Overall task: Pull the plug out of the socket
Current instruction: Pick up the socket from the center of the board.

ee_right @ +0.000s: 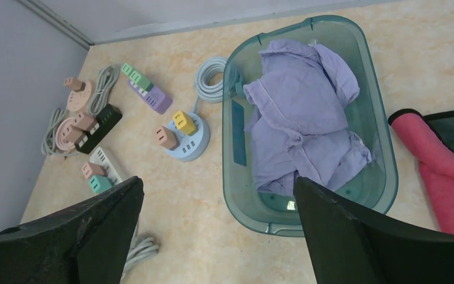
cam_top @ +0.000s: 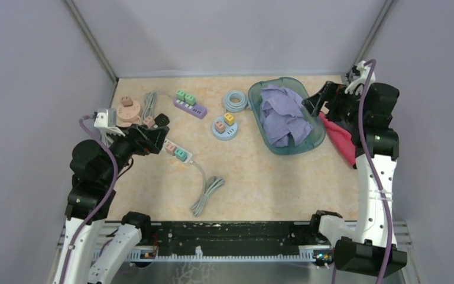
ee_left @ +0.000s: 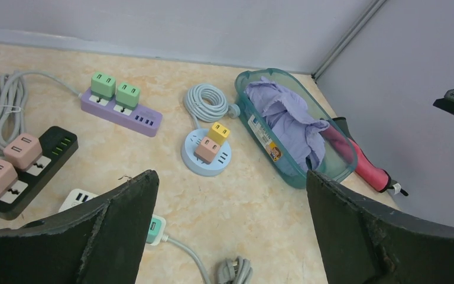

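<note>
Plugs (cam_top: 175, 151): pink and teal, seated in white power strip (ee_left: 78, 199), just beside left gripper (ee_left: 230, 176) | jaws spread wide, nothing held | right gripper (ee_right: 217, 183): likewise agape, empty | advised: one plug to be gripped squarely, drawn straight out, strip steadied.

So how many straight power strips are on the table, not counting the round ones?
3. A purple strip lies toward the back, a black strip sits at the left, and a white strip lies just nearer than the black one. Another could be hidden under the arms.
</note>
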{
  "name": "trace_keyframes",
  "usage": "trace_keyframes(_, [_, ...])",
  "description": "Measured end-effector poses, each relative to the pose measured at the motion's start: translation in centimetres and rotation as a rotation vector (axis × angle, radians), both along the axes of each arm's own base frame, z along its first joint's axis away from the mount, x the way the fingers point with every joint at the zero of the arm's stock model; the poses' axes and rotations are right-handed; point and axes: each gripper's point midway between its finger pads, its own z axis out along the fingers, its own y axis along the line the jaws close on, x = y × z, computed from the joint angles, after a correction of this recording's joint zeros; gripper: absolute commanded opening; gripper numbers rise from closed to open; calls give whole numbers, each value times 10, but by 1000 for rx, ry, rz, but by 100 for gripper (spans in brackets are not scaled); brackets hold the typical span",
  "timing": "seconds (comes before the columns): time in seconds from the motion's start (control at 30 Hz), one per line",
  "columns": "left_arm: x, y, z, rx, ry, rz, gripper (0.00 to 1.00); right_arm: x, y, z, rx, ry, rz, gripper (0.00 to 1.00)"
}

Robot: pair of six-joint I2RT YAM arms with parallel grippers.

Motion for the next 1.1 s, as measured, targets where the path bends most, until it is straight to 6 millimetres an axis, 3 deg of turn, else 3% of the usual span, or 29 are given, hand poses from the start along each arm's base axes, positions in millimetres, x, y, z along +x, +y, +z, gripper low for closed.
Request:
trace_keyframes(0.5, [1, -1, -25, -52, 79, 3, 100, -1, 2, 13, 21, -73, -16, 99])
trace_keyframes(0.7, [6, -4, -44, -63, 139, -2, 100, -5, 12, -3, 20, -70, 59, 99])
trace_keyframes(0.9, [20, -9, -69, -75, 247, 6, 100, -24, 39, -28, -52, -119, 317, 99])
trace_keyframes(1.1, [36, -9, -113, -93, 423, 62, 100, -41, 52, -54, -115, -168, 477, 99])
